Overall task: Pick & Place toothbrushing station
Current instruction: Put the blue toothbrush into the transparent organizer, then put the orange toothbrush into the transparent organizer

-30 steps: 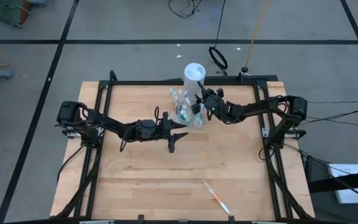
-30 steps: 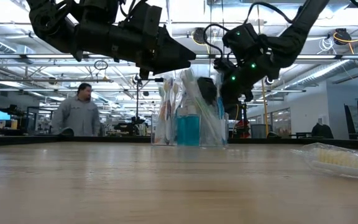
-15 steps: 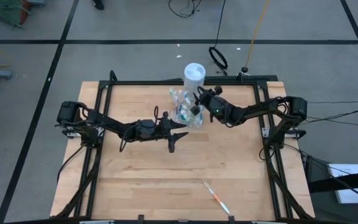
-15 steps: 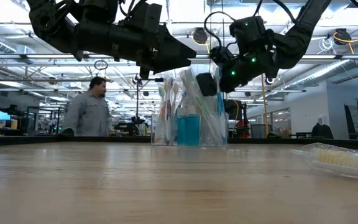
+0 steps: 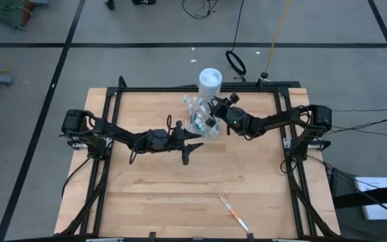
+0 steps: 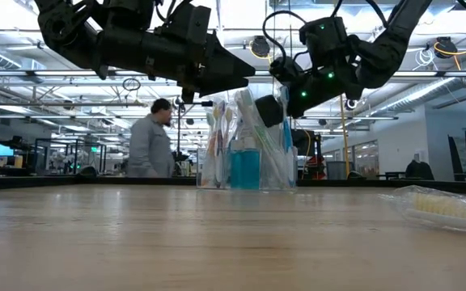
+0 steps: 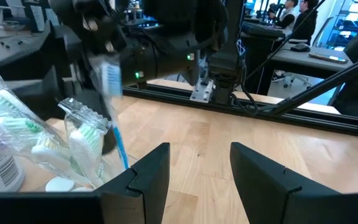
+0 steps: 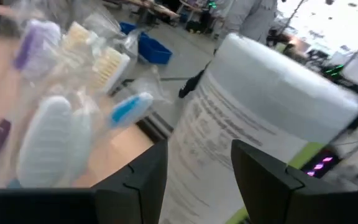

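The toothbrushing station [image 5: 199, 121] is a small clear holder full of wrapped toothbrushes. It stands upright on its base at the table's far middle and also shows in the low view [image 6: 245, 158] and the left wrist view [image 7: 42, 149]. My right gripper [image 5: 211, 114] is open and empty. It hovers at the holder's right side, level with the brush heads [image 8: 61, 124], and also shows in the low view [image 6: 272, 109]. My left gripper [image 5: 195, 149] is open and empty. It hangs above the table just near-side of the holder.
A tall white-capped container [image 5: 209, 81] stands just behind the holder at the far edge and fills the right wrist view [image 8: 260, 124]. A loose toothbrush [image 5: 234, 212] lies near the front edge, right of middle. A person [image 6: 150, 145] walks in the room behind.
My right gripper has risen a little and shifted toward the table's left, closer over the holder's brush heads. The holder has stayed where it was. The person in the background has walked to the right.
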Robot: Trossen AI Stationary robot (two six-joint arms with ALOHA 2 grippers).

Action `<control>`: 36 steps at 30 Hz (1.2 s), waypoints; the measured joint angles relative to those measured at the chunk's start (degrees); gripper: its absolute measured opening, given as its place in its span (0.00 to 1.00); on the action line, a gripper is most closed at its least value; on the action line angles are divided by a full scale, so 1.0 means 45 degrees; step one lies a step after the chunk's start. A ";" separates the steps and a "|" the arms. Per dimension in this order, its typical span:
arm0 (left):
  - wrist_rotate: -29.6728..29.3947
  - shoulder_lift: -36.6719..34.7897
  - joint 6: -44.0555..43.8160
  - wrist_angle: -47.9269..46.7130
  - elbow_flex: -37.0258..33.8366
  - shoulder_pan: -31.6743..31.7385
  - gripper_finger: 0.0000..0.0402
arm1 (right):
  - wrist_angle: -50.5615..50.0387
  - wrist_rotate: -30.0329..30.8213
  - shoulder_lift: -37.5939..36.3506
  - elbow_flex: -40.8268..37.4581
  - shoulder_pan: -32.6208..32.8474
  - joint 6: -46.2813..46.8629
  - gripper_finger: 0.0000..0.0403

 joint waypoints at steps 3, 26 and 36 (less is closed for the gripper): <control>0.0000 0.0000 0.0000 0.0000 0.0001 -0.0001 0.44 | 0.0262 0.0711 0.0000 -0.0002 0.0163 -0.0786 0.42; 0.0000 0.0000 -0.0015 0.0034 0.0000 0.0000 0.44 | 0.1409 0.1112 -0.0010 0.0000 0.0470 -0.3591 0.42; 0.0010 0.0000 0.0583 -0.0064 -0.0001 -0.0010 0.44 | 0.4135 0.2835 -0.0106 0.0000 0.0281 -0.5760 0.42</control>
